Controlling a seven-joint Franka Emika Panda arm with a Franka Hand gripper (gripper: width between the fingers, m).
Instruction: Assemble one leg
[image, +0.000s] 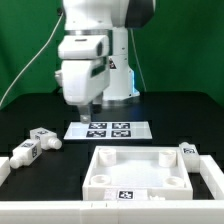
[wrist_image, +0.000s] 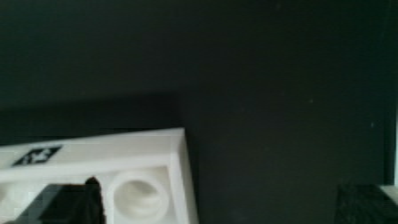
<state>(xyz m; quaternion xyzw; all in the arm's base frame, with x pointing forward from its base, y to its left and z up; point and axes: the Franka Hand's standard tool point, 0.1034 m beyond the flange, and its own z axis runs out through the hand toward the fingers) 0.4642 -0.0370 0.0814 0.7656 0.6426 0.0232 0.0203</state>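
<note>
Bench (image: 170, 110), exterior view's left: a leg (image: 41, 140) lies tipped on its side, a second leg (image: 25, 152) just beside it, both untouched. Above and toward the centre hangs the gripper (image: 85, 104), released and empty, near the marker board (image: 110, 128). The wrist view shows its fingers (wrist_image: 71, 205) spread wide over a corner of the panel (image: 150, 152). A third leg (image: 188, 150) sits just off the panel's right side. The likely hazard is that, with the legs crowded, an off-centre descent could knock the neighbour or pinch the leg askew.
</note>
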